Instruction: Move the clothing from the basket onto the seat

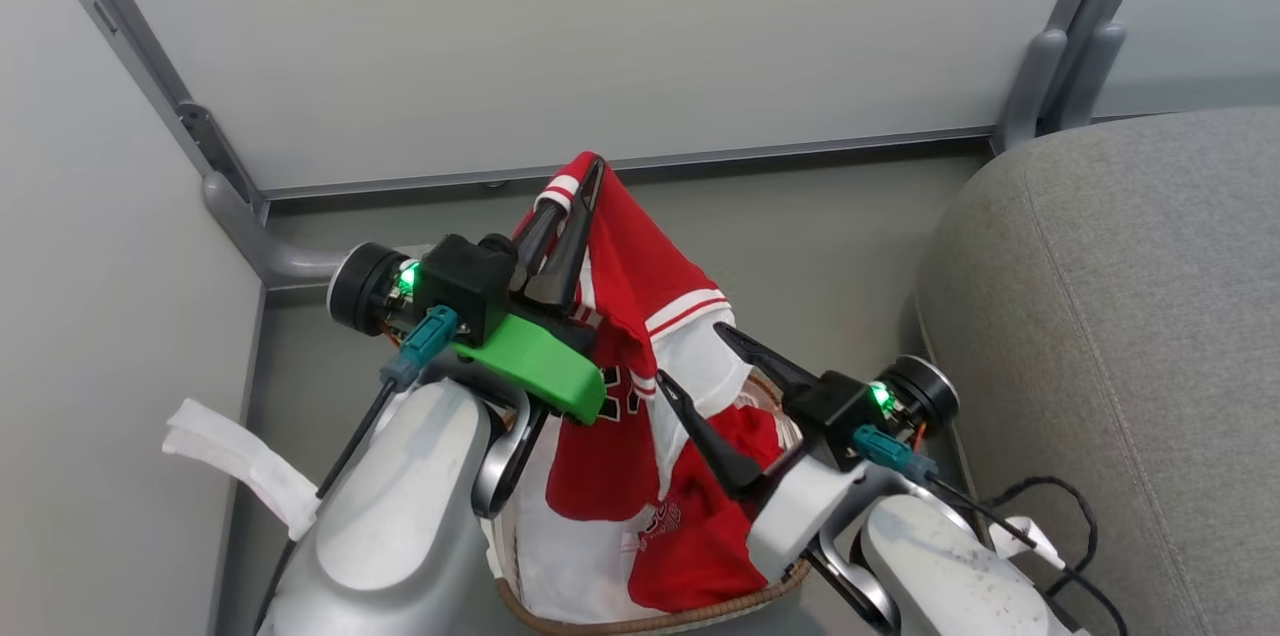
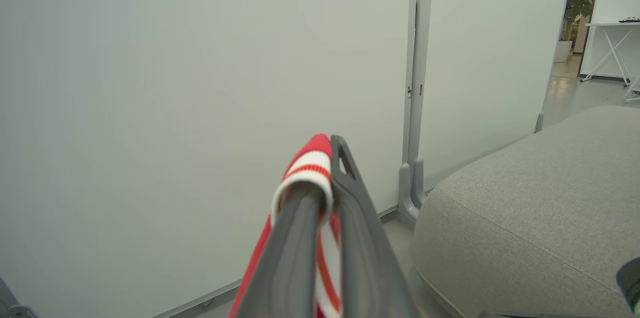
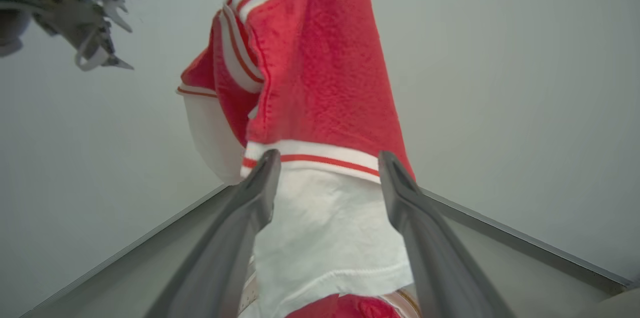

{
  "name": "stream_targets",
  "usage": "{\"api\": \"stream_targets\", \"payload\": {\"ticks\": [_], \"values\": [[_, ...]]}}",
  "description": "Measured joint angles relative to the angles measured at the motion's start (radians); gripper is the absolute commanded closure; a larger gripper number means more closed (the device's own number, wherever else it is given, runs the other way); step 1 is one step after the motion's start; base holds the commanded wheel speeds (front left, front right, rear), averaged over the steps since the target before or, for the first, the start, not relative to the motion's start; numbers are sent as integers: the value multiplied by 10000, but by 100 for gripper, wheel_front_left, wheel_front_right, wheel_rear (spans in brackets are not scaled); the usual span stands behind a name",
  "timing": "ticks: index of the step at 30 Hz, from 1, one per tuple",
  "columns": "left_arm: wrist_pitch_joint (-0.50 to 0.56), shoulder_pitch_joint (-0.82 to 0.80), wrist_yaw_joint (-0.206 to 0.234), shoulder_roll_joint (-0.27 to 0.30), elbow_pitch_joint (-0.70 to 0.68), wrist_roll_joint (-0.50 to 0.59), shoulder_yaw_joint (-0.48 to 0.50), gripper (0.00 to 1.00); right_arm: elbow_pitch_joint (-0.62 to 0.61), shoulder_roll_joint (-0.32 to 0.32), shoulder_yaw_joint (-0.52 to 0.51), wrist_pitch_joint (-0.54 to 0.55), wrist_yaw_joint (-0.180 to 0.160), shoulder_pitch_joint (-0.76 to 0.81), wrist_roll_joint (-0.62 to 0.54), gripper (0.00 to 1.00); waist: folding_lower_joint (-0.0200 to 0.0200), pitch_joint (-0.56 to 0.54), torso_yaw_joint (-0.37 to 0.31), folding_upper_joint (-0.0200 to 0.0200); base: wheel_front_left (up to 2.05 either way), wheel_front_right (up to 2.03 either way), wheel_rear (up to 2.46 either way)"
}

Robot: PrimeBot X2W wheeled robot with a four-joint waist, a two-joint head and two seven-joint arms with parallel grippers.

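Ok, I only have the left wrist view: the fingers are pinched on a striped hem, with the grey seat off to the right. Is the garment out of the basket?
Observer: Not fully. In the head view the clothing hangs from the left gripper, and its lower end reaches into the basket.
Operator: And the other gripper?
Observer: The right gripper is open, its fingers either side of the white panel without pinching it.
Operator: Where is the basket relative to the seat?
Observer: The seat is on the robot's right of the basket, with a strip of floor between them.
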Motion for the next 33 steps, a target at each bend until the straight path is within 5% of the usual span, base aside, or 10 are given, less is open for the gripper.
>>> {"api": "stream_targets", "payload": {"ticks": [19,32,33], "values": [[0,-271,0,-69,29,-288,-754,100,-63,0,1569,0,0,-1054,1009,0,0,378,716,0,0,0,0],[0,-413,0,-81,-265,-589,-1363,100,2266,6,1419,0,0,-1583,378,0,0,466,1018,0,0,0,0],[0,-418,0,-79,-272,-610,-1406,100,2460,-4,1340,0,0,-1592,385,20,0,461,1047,0,0,0,0]]}}
